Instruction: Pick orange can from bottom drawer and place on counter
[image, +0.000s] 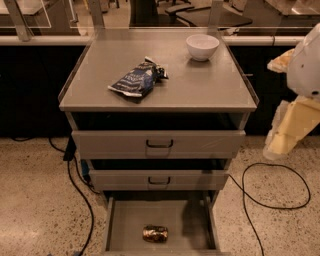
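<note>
Presently: small shiny orange-gold metal drink can (155, 233) lies on its side in the pulled-out bottom drawer (120, 220), a wide grey metal tray, near the front edge and about mid-width. Flat grey metal worktop (200, 85) carries a crumpled dark blue foil snack bag (136, 78) left of centre and a small white bowl (202, 46) at back right, well apart. Claw (287, 130), pale yellow below the white arm, hangs off the worktop's right side, well clear of the can; it is fully open.
</note>
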